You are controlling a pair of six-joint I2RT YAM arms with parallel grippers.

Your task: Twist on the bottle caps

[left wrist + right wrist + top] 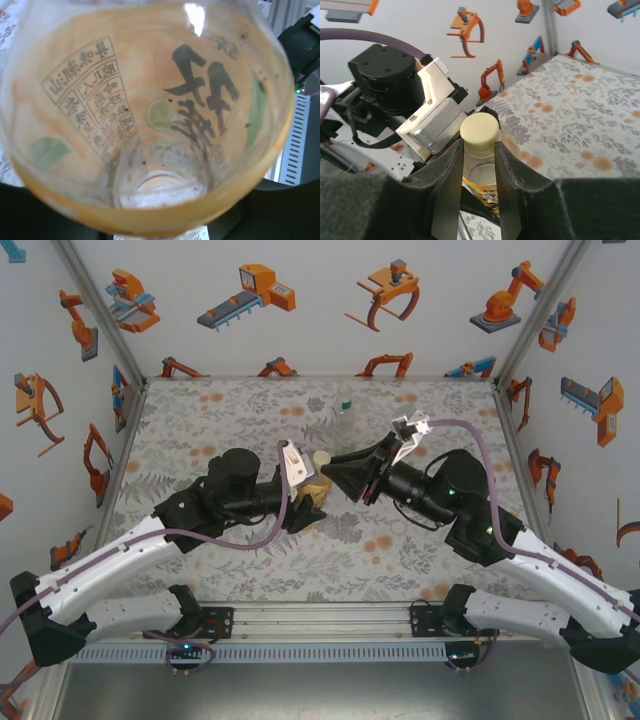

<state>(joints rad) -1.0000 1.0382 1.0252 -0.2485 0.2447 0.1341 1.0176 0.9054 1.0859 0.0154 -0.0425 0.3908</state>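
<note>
While left claw (303, 508) grips amber bottle (150, 125), neck tilted up, cap (480, 131) on

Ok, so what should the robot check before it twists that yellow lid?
1. Cap sits on the neck of the amber bottle: ok.
2. Right gripper has a finger on each side of the cap: ok.
3. Left gripper is shut on the bottle's body to steady it: ok.
4. Cap looks level, not tipped: ok.
5. Threads have caught, and how tight the cap is: cannot tell, since that part is hidden under the cap.
6. Clear bottle stands at the back, apart from both arms: ok.
</note>
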